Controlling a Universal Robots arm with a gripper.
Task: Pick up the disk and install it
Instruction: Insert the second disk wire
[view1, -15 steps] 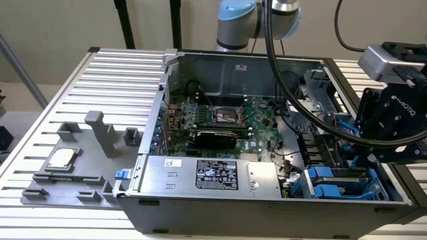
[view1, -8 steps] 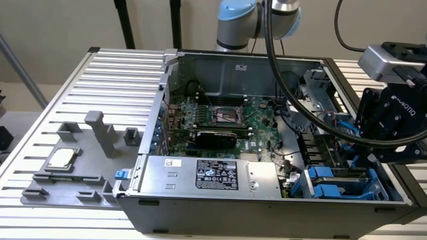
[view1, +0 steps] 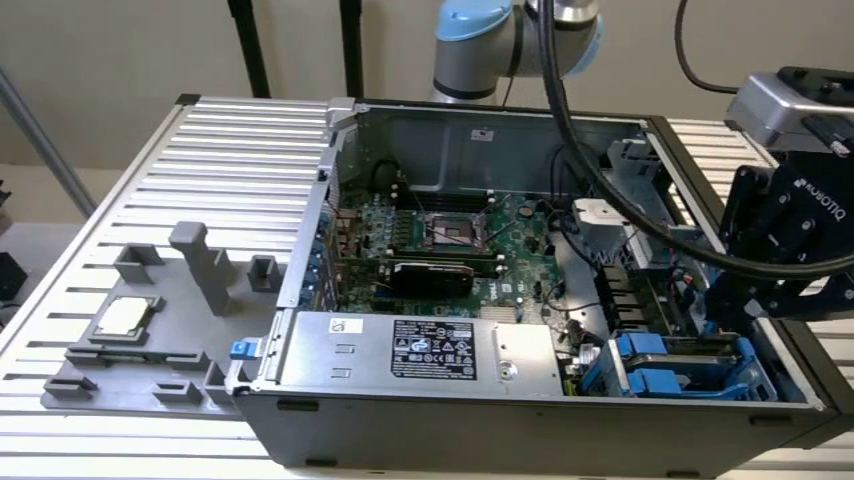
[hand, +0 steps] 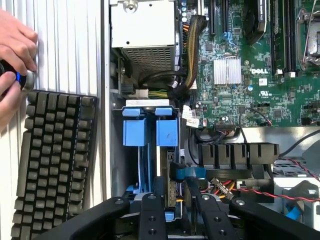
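In the exterior view, you have the gripper (view1: 767, 290) hanging over the open computer case (view1: 534, 420), at the corner on the exterior view's right. Right under it sits the drive cage (view1: 694, 365), with blue carrier handles showing side by side. Off to the exterior view's left, the grey fixture tray (view1: 147, 340) on the slatted table (view1: 80, 280) holds a small square chip (view1: 124, 317) and no disk. So your disk (view1: 661, 380) looks to be in the cage already, as far as I can judge.

Now the wrist view: the disk's (hand: 150, 132) blue carriers stand upright in the bay, beside the motherboard (hand: 250, 75). The gripper (hand: 175, 215) sits just over the bay, jaws slightly apart with nothing clamped between them. I'd say the seating is done or nearly so; whether it is fully pushed home, I can't tell. A hand (hand: 12, 55) rests near a keyboard (hand: 52, 165) outside the case.
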